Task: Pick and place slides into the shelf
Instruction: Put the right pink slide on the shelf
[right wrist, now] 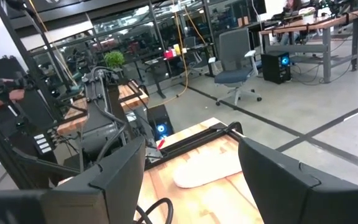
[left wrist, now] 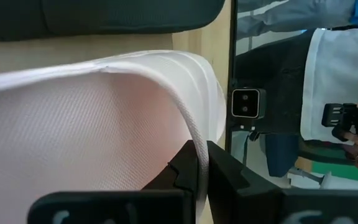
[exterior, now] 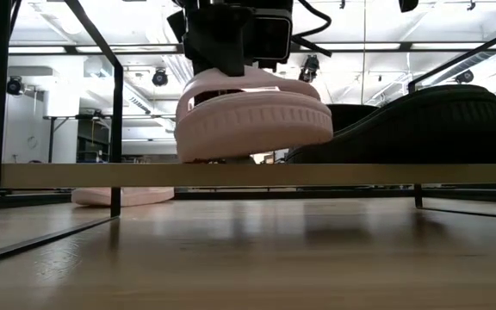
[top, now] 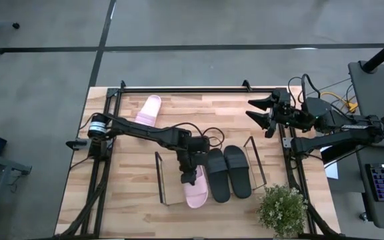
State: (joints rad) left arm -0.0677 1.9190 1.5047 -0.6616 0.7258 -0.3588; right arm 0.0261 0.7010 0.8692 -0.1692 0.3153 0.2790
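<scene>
My left gripper (top: pixel 191 176) is shut on a pale pink slide (top: pixel 196 192) over the shelf (top: pixel 159 179), at the shelf's left part. In the low view the pink slide (exterior: pixel 252 120) hangs under the gripper (exterior: pixel 235 39), right at the wooden base (exterior: pixel 102 176). Whether the sole touches the base, I cannot tell. Two black slides (top: pixel 218 175) (top: pixel 238 171) lie on their soles on the shelf, right of the pink one. A second pink slide (top: pixel 149 110) lies on the table at the far left. My right gripper (top: pixel 261 111) is open and empty at the far right. My left gripper pinches the pink slide's wide strap at its edge (left wrist: pixel 197 146) between its two fingers. One finger (left wrist: pixel 180 173) is on the meshed inner side and the other finger (left wrist: pixel 232 180) is on the ribbed outer side. It comes from above. The slide hangs below it, slightly tilted.
A potted plant (top: pixel 283 208) stands at the table's near right corner. The big black metal frame (top: pixel 179 89) edges the table. The shelf's wire end frames (top: pixel 259 160) stand at either side of the slides. Bare wood lies left of the shelf.
</scene>
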